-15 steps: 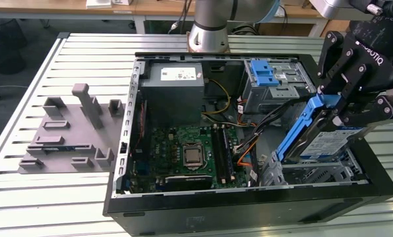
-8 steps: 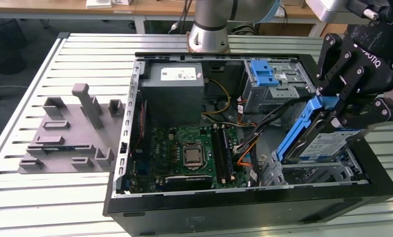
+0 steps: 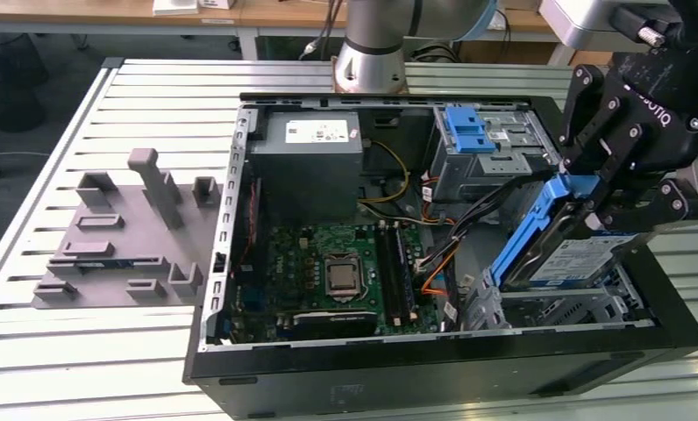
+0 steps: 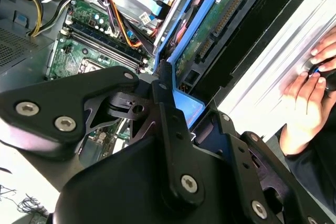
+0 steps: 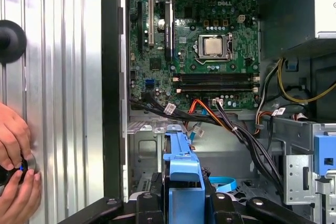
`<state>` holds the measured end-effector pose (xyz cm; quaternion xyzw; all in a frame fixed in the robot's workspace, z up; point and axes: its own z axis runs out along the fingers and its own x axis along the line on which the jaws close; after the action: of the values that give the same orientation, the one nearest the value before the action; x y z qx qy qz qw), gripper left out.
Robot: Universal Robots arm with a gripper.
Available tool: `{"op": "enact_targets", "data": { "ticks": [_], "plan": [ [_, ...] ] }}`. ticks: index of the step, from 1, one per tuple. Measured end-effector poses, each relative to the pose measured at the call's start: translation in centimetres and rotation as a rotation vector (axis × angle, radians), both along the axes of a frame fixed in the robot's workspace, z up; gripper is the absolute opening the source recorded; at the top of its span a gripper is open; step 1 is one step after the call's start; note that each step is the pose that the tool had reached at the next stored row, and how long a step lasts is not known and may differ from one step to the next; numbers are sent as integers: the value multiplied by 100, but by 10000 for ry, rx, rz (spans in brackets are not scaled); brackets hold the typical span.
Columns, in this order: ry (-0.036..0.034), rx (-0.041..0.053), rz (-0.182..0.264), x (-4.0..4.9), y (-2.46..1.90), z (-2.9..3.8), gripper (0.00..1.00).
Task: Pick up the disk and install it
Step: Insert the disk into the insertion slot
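The install step is in hand. The claw [image 3: 616, 195] is clamped on the disk [image 3: 580, 260], its fingers [image 5: 149, 204] pressing the blue carrier from both sides, as both wrist views show. The pick-up is done.

In the exterior view the disk hangs steeply tilted over the bay [image 3: 559, 309], the metal cage in the case's [image 3: 443, 373] near corner on the exterior view's right. Its low edge is down at the cage's mouth, and its upper end leans up toward the claw. I cannot tell whether it touches the cage rails. By my reading it is not yet seated, since the carrier sits well off level with the bay.

A bundle of cables [image 3: 480, 210] runs just beside the carrier's edge, between it and the motherboard [image 3: 325, 263]. The second wrist view shows the disk's circuit-board side [image 4: 210, 30] and its connector on the side away from the cables.

Finishing the seat would call for bringing the carrier square with the bay's rails, with the cables kept out from under it, and pressing evenly until it lies flat.

A person's hand [image 5: 14, 145] rests on the table [image 3: 150, 114] beside the case, on a small object I cannot make out.
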<state>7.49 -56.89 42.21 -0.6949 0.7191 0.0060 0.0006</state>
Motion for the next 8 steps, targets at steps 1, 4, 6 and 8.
{"op": "enact_targets", "data": {
  "ticks": [1, 4, 6, 8],
  "plan": [
    [0, -1, 0, 0, 0, -5, 36],
    [0, -1, 0, 0, -1, -21, 36],
    [0, 0, 0, 0, -1, -33, 36],
    [0, 0, 1, 0, -2, -45, 36]
  ]
}}
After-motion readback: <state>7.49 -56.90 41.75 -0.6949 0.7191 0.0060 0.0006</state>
